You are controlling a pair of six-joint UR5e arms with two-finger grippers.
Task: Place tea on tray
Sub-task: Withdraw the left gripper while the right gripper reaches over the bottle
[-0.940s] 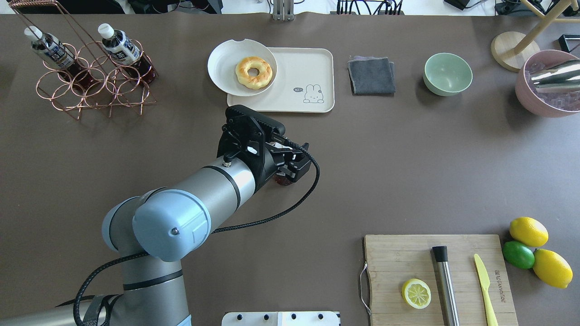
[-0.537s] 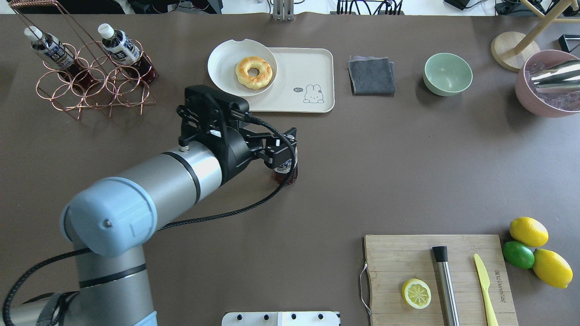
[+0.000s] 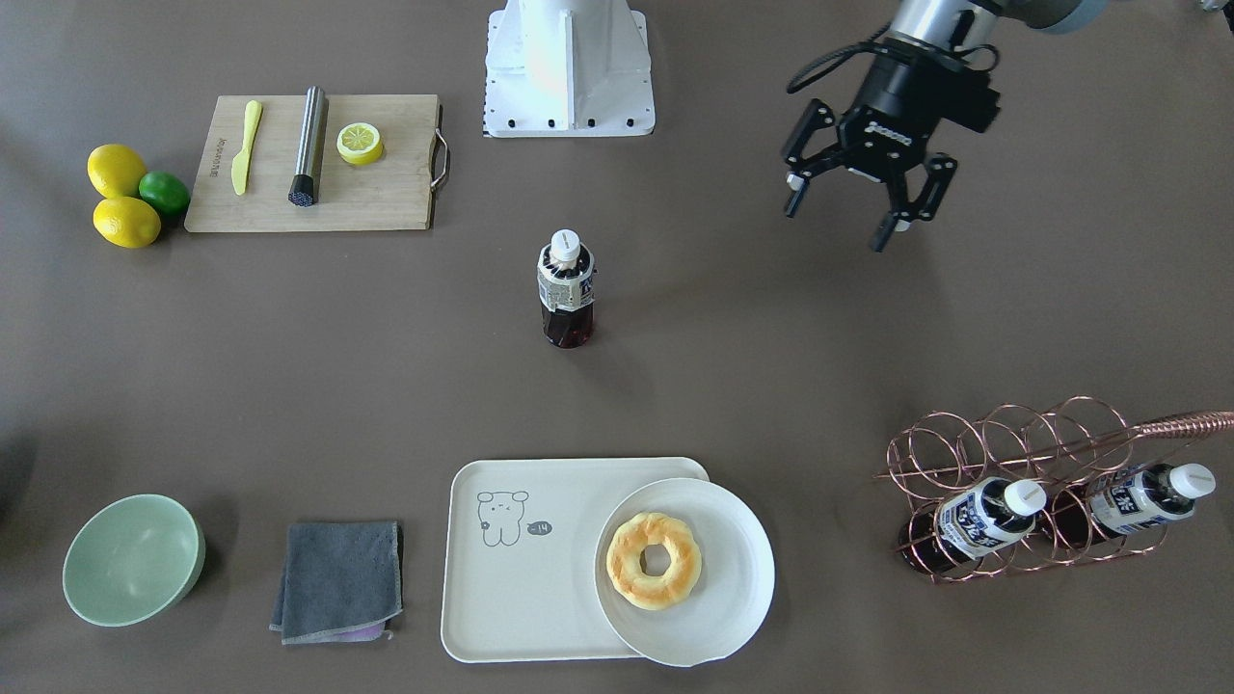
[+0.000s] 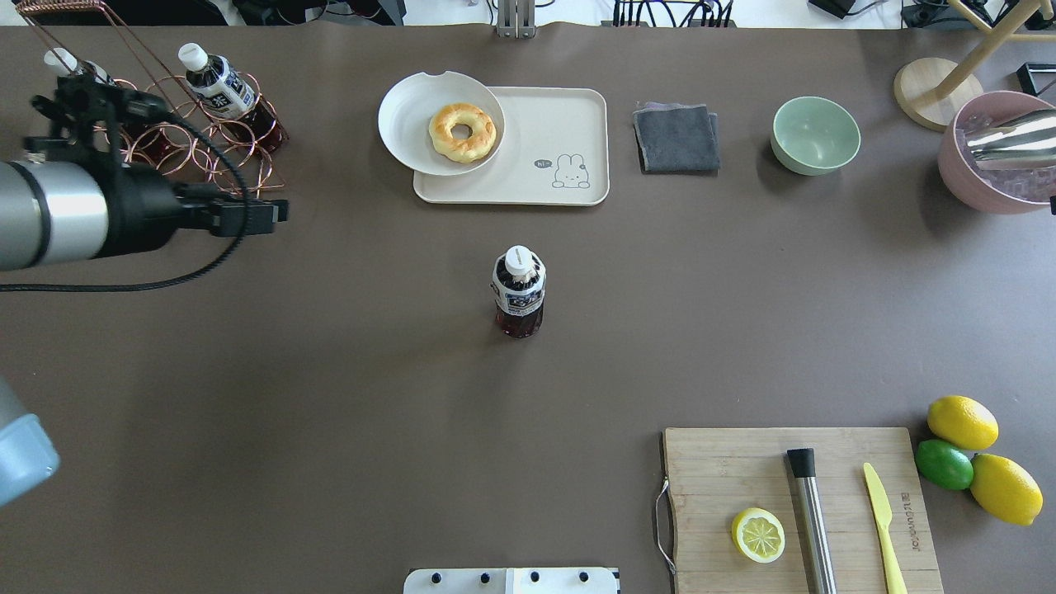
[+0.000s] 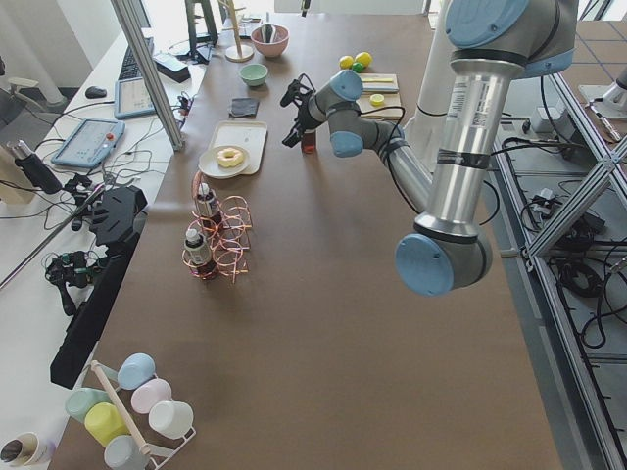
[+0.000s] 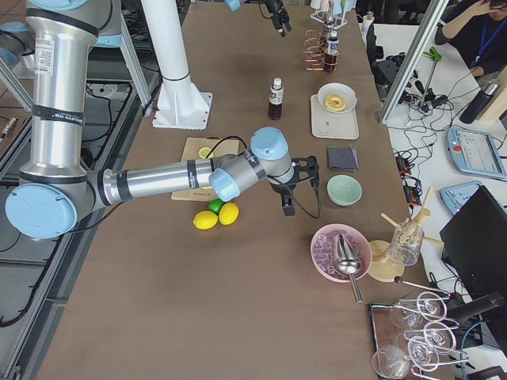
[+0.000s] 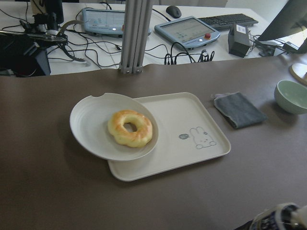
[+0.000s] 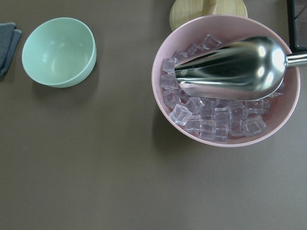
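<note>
– Mid-surface, tea (image 3: 565, 289) upright, short of the tray (image 3: 521, 578). How best to take it?
– My judgement: come in level, close on the labelled body under the cap, lift clear of the rim, and set it on bare tray beside the plate (image 3: 723, 617).
– Grippers?
– Left gripper (image 3: 839, 217) is well apart from the bottle, off to the robot's left, spread wide, empty. Right gripper: spread wide, empty.
</note>
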